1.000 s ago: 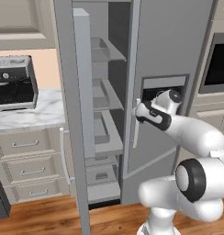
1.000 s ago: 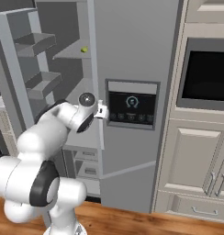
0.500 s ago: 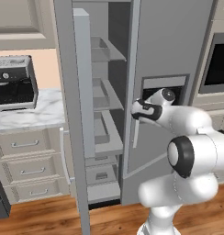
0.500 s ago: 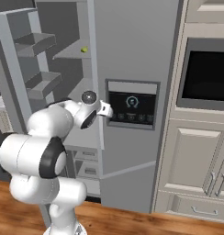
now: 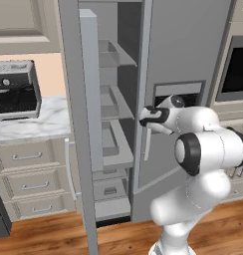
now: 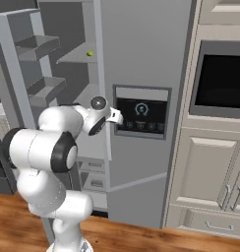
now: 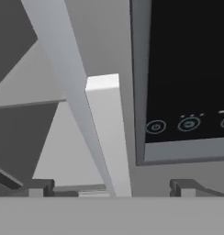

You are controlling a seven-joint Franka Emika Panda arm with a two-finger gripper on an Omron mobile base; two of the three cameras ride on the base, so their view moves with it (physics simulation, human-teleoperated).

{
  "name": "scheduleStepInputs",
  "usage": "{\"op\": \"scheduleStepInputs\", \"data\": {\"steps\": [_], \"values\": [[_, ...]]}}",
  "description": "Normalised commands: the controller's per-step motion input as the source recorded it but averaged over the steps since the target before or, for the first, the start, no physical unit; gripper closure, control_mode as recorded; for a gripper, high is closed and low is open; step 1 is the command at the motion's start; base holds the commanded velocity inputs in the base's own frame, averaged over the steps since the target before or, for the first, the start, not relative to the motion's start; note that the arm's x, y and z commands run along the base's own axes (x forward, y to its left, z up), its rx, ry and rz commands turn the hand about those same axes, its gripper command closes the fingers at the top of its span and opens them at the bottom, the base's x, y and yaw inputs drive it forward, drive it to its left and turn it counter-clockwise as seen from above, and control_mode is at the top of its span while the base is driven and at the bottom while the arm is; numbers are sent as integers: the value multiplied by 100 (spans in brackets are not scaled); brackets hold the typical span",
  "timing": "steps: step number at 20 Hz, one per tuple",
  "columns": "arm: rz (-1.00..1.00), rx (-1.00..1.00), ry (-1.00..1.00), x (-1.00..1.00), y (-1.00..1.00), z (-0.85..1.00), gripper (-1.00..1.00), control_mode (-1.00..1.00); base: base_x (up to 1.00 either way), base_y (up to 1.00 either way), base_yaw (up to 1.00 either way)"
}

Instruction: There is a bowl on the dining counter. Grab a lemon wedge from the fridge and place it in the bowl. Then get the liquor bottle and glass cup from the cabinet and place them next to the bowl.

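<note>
Up on the fridge (image 6: pixel 141 49) shelf, the lemon wedge (image 6: pixel 90 53) lies above and left of your pincer (image 6: pixel 117 117), whose jaws stand apart, empty, beside the closed door's handle (image 7: pixel 107 133).

lemon wedge (image 6: pixel 90 53) on upper shelf inside fridge (image 6: pixel 141 59); oven (image 6: pixel 221 81) right of it

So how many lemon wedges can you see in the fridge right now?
1. A single lemon wedge sits on an upper shelf inside the open fridge, near the shelf's front edge. More could be hidden behind the closed door or deeper on the shelves.
</note>
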Motion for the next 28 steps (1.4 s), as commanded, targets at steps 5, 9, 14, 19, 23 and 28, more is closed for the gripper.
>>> {"op": "scheduleStepInputs", "data": {"steps": [5,9,14,19,23,28], "values": [[0,-3,0,25,0,-23,-100,-100,0,0,0],[0,-3,0,27,0,-21,-100,-100,0,0,0],[0,-3,0,31,0,-22,-100,-100,0,0,0],[0,-1,0,30,0,-16,-100,-100,0,0,0],[0,0,0,30,0,-11,-100,-100,0,0,0],[0,0,0,34,0,-15,100,-100,0,0,0]]}}
